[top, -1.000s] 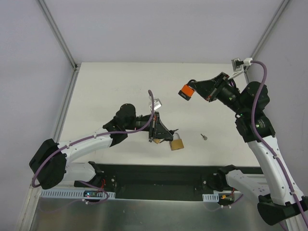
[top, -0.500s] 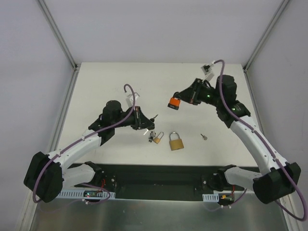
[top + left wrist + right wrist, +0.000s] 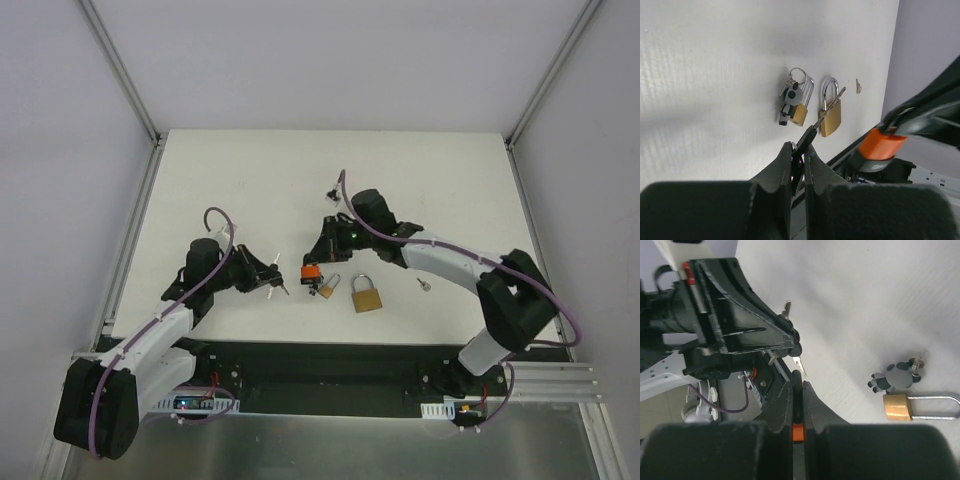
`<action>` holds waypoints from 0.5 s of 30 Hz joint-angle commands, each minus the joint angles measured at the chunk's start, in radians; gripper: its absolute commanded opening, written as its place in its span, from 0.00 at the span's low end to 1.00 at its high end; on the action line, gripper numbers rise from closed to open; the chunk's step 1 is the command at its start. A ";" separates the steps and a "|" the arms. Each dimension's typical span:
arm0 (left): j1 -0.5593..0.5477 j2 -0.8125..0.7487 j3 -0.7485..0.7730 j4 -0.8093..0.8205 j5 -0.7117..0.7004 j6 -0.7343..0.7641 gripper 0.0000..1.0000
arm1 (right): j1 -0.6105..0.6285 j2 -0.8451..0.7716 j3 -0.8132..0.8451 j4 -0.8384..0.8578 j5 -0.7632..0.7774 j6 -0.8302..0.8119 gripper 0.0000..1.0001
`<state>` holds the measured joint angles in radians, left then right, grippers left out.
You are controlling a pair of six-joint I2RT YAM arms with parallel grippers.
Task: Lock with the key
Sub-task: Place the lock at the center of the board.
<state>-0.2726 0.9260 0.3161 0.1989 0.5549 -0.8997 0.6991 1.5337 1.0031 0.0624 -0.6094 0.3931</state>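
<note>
My right gripper is shut on an orange padlock, low over the middle of the table. In the right wrist view its black shackle is pinched between my fingers, with the orange body behind them. My left gripper is just left of it, shut on a black-headed key. The silver blade points towards the padlock. The key tip stops a short gap from my right fingers.
A small brass padlock with a key ring and a panda charm lies just right of the orange one. Beside it lies a larger brass padlock, and a small loose key farther right. The table's black front edge is close below.
My right arm swung down and left from the back right, bringing the orange padlock low to the table's middle. My left gripper drew back left with the key, away from the brass padlocks.
</note>
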 commanded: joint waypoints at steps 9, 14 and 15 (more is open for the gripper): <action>0.021 0.019 0.029 -0.119 -0.102 0.044 0.00 | 0.116 0.344 0.091 0.295 0.020 0.090 0.01; 0.021 0.127 0.081 -0.153 -0.113 0.090 0.00 | 0.116 0.407 0.123 0.295 0.042 0.093 0.01; 0.021 0.145 0.086 -0.153 -0.112 0.090 0.00 | 0.117 0.413 0.123 0.295 0.046 0.096 0.01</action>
<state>-0.2600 1.0065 0.3416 0.0658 0.4603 -0.8612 0.8177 1.9312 1.0592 0.2554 -0.5697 0.4637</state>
